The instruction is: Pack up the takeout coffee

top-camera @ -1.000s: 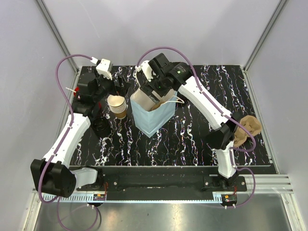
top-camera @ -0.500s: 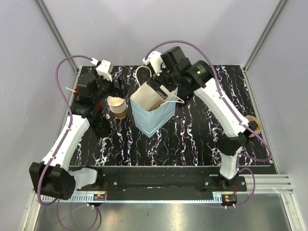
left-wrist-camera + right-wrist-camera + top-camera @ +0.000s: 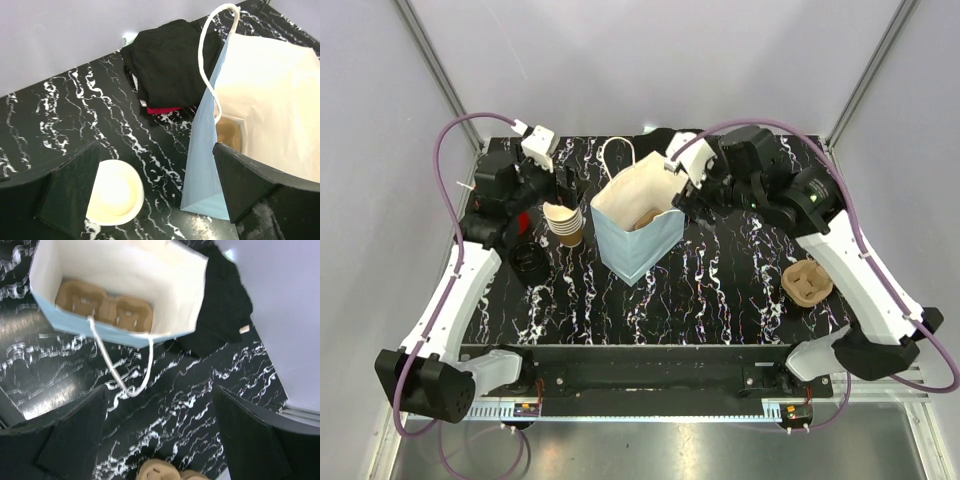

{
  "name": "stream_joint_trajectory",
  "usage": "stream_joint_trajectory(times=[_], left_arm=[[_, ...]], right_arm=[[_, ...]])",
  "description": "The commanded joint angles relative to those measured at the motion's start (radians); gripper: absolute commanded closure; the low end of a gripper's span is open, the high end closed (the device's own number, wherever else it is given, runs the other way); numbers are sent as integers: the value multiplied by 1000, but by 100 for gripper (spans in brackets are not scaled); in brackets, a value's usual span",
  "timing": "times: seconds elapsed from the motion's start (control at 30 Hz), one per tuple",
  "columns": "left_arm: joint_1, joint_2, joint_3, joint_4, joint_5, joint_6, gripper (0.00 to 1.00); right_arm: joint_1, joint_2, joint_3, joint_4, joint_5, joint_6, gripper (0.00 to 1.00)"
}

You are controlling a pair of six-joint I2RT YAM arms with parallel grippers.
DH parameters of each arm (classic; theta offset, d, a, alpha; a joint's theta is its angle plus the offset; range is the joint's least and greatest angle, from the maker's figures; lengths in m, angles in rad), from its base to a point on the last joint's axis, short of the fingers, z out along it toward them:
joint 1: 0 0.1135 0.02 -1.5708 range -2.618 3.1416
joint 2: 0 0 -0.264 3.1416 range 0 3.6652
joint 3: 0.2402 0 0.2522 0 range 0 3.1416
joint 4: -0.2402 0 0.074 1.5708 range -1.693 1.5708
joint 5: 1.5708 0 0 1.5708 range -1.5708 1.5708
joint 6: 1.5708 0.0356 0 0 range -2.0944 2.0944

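Observation:
No lidded tan cup shows in any view; the takeout coffee is hidden or out of view. A light blue paper bag point(image 3: 638, 228) stands open at the table's middle, with a tan cardboard cup carrier point(image 3: 102, 305) lying in its bottom. The bag point(image 3: 270, 95) fills the right of the left wrist view, and its white inside point(image 3: 125, 265) shows in the right wrist view. My left gripper point(image 3: 558, 185) is open and empty above the nested cups point(image 3: 563, 222), left of the bag. My right gripper point(image 3: 690, 200) is open and empty, just right of the bag.
The nested cup stack's cream top point(image 3: 114, 192) lies by my left finger. Black lids point(image 3: 528, 265) sit front left. A second cardboard carrier point(image 3: 807, 282) lies on the right, seen also in the right wrist view point(image 3: 165, 472). A black bundle with red beneath point(image 3: 170, 65) lies behind the bag.
My right gripper has pulled back from over the bag's mouth to its right side, the arm swinging right. The left arm has hardly moved.

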Motion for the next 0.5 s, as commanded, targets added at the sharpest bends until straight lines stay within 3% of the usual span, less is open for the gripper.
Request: stream_joint_trajectory(times=[0.0, 0.3, 0.47], left_arm=[[-4, -36, 59, -63, -14, 101, 1], [19, -4, 107, -312, 82, 493, 1], [111, 82, 175, -517, 261, 731, 1]], right_arm=[[-3, -68, -165, 91, -30, -71, 13], [-3, -166, -263, 111, -62, -93, 14], [-7, -201, -265, 111, -65, -90, 13]])
